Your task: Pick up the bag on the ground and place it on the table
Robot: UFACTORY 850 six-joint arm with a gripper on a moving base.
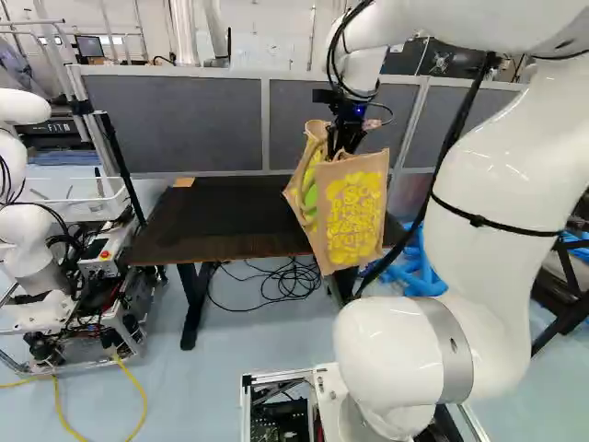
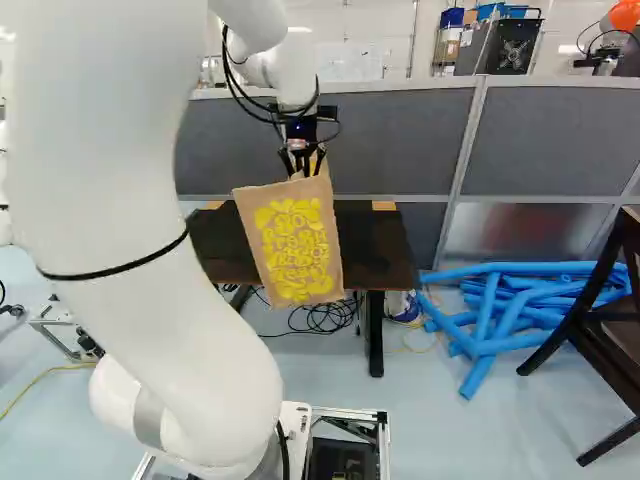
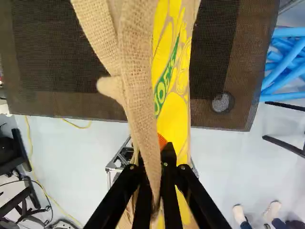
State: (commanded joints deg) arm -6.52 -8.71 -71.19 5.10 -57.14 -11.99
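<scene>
While the jaws grasp one bag, centre of right base view, one desk behind, one round hole, wrist view only.

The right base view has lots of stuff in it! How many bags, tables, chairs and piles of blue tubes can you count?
Bag: 1
Table: 1
Chair: 1
Pile of blue tubes: 1
Total: 4
</scene>
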